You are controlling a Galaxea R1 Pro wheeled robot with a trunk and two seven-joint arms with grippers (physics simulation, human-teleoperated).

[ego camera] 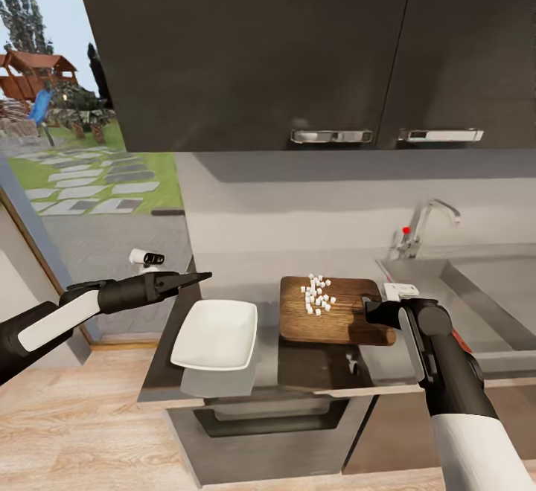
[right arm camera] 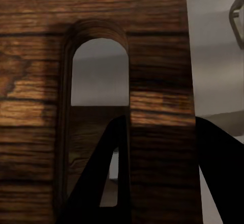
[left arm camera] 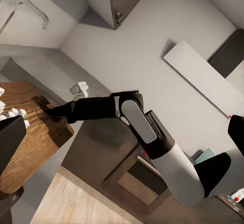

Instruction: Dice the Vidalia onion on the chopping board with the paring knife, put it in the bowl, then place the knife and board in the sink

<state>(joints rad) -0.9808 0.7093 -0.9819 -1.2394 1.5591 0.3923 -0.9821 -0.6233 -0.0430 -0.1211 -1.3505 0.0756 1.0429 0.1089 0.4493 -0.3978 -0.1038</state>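
The dark wooden chopping board (ego camera: pixel 335 320) is held above the dark countertop (ego camera: pixel 313 368) with a heap of small white onion dice (ego camera: pixel 318 294) on its far half. My right gripper (ego camera: pixel 380 311) is at the board's slot end. In the right wrist view one of the fingers (right arm camera: pixel 96 193) reaches through the slot and the other sits outside the board's end, so the jaws pinch the board (right arm camera: pixel 157 56). The white bowl (ego camera: pixel 216 335) stands just left of the board. My left gripper (ego camera: pixel 202 277) hovers open above the bowl's far-left corner, holding nothing. The paring knife is hidden.
The steel sink (ego camera: pixel 491 290) with its chrome tap (ego camera: pixel 424 227) lies right of the board, past my right arm. Dark wall cabinets (ego camera: pixel 298 45) hang overhead. An oven front (ego camera: pixel 260 416) sits under the counter. A glass door onto a garden is at the left.
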